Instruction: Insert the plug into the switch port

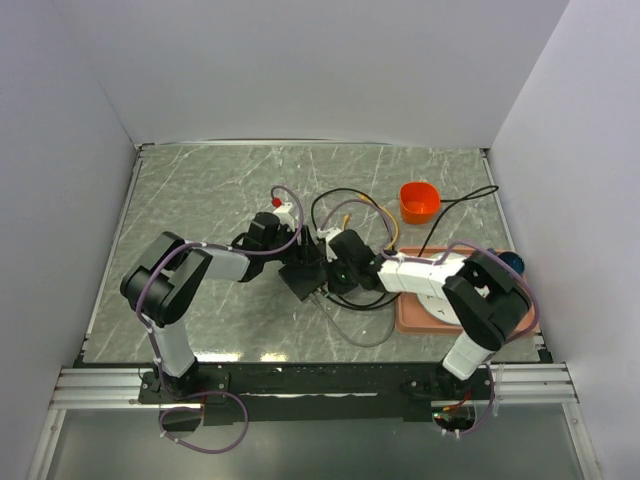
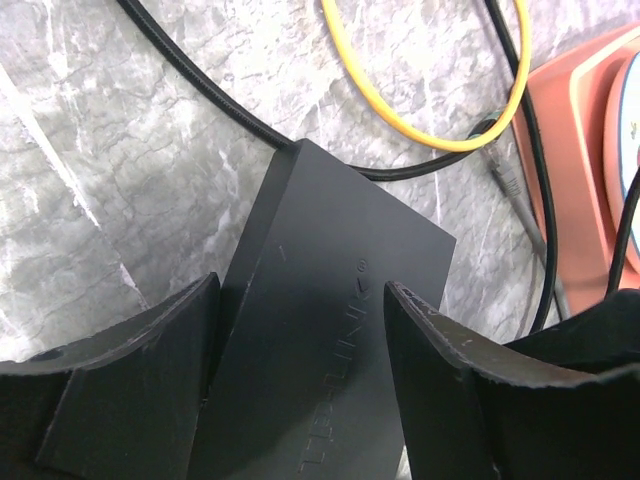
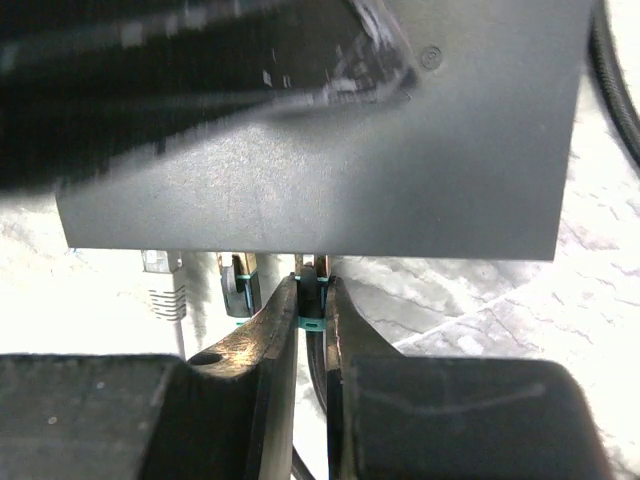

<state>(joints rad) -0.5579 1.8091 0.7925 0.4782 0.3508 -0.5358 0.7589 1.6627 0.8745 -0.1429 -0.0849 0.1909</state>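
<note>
My left tool (image 2: 300, 292) is closing on the switch (image 2: 335, 250) across its sides. My right tool (image 3: 311, 305) pinches the plug (image 3: 310, 273), nose at the switch's socket edge; seating looks unfinished, so a push remains.

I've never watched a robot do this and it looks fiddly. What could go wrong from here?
The plug, pinched in the right gripper, meets the switch edge right beside a grey plug and a black plug; it may miss its port or catch on them. The left gripper is still closing askew on the switch, so a hard push might twist it. The yellow cable lying nearby could snag.
</note>
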